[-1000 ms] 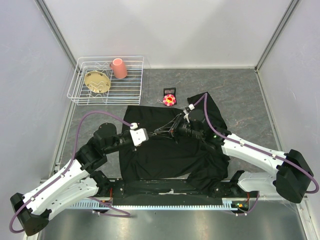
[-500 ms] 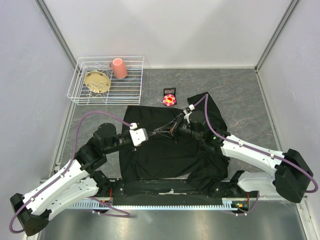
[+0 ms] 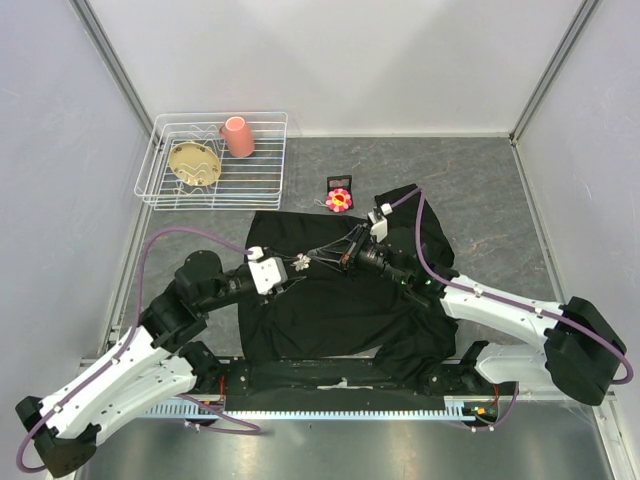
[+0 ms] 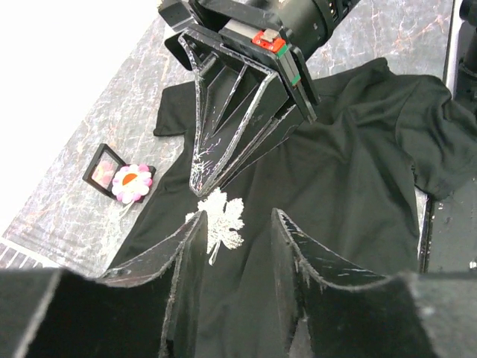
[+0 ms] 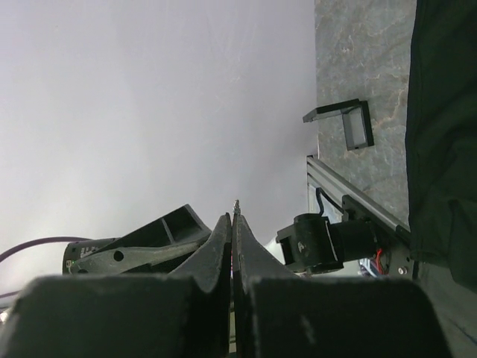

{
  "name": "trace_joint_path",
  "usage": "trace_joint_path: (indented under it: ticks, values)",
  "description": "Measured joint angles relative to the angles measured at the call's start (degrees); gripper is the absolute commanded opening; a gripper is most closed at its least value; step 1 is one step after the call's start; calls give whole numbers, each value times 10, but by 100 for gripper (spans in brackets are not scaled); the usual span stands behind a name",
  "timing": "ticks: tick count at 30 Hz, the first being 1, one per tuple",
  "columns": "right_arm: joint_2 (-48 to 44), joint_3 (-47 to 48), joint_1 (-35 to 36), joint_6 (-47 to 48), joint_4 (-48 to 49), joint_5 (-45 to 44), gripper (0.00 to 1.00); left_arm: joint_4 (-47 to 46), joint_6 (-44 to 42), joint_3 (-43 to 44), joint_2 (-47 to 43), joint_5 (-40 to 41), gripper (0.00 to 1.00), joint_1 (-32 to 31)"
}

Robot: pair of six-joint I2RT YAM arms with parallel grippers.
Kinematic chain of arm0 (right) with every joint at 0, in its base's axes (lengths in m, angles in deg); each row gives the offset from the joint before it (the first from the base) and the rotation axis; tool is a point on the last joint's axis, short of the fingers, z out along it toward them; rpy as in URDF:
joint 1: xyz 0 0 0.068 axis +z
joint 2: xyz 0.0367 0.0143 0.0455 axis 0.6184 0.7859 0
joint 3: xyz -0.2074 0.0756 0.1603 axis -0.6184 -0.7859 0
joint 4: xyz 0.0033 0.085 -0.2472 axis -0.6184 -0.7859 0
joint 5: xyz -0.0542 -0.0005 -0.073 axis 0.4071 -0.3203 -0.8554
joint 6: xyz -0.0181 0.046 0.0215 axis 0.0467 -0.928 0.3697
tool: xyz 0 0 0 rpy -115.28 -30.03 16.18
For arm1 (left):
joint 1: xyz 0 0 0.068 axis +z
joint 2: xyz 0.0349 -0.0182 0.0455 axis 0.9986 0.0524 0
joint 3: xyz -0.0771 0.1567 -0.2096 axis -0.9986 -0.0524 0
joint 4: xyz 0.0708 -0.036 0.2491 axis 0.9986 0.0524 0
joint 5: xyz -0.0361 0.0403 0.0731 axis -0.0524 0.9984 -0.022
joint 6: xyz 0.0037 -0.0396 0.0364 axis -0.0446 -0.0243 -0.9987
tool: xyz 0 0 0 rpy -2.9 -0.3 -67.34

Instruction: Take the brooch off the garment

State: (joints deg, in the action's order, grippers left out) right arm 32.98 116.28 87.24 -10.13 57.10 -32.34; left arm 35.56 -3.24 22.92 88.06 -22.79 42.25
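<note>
Left gripper, fingers parted, has the silver leaf brooch just ahead of its tips, in the air above the black garment; right gripper, pressed together, poises just beyond. The brooch is already off the garment.

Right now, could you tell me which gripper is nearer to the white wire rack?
Left. The left gripper is over the garment, right of the rack; the right gripper lies farther right, tip to tip with it.

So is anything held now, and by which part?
The left gripper is open, empty. The right gripper is shut at the upper edge of the leaf brooch; it holds the brooch.
</note>
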Motion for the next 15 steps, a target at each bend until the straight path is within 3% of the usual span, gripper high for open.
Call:
trace_joint_path:
  ticks: [9, 15]
  values:
    - [63, -2, 0, 65, 61, -7, 0, 5, 69, 36, -43, 21, 57, 0]
    - [189, 35, 22, 158, 134, -13, 0, 22, 170, 108, -71, 96, 58, 0]
